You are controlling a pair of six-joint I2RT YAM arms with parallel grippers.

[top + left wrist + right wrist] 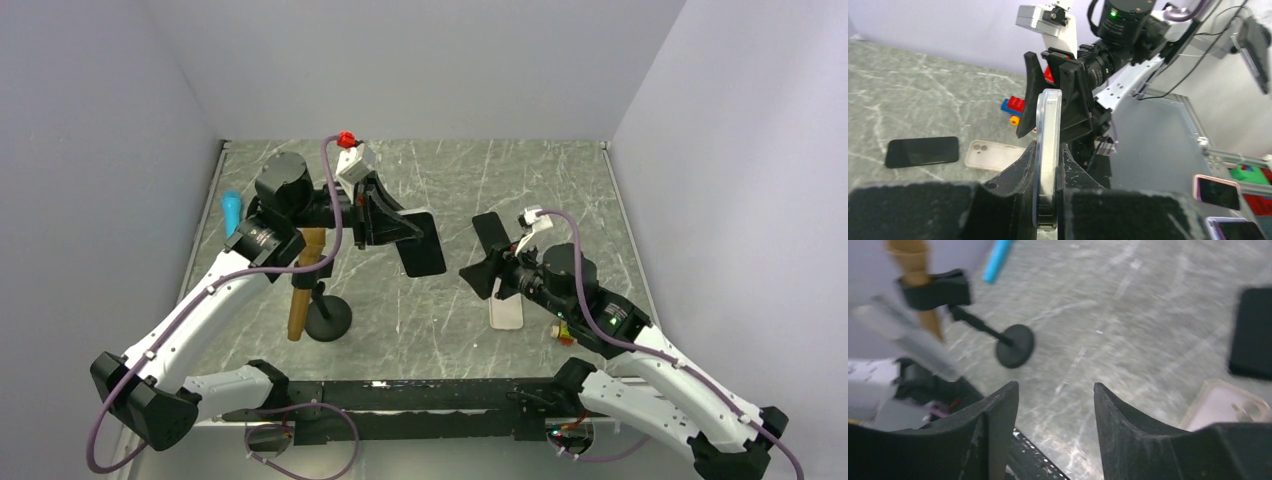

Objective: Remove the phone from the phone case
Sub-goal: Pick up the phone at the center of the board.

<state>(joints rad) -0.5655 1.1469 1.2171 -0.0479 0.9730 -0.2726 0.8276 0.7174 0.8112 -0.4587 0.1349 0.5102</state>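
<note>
Grey table (560, 190) veined white. Black left gripper (1048, 165) on a clear phone case (1048, 125); beyond it, black phone (922, 151), cream case (993, 155), blue, red and yellow bricks (1010, 106).

Black phone (422, 257) inside clear case (1048, 130), aloft.

blue tube (231, 212) by left wall | brown stick (297, 308) clamped on black stand (328, 320) | toy bricks (1012, 107) on table (450, 170)
</note>
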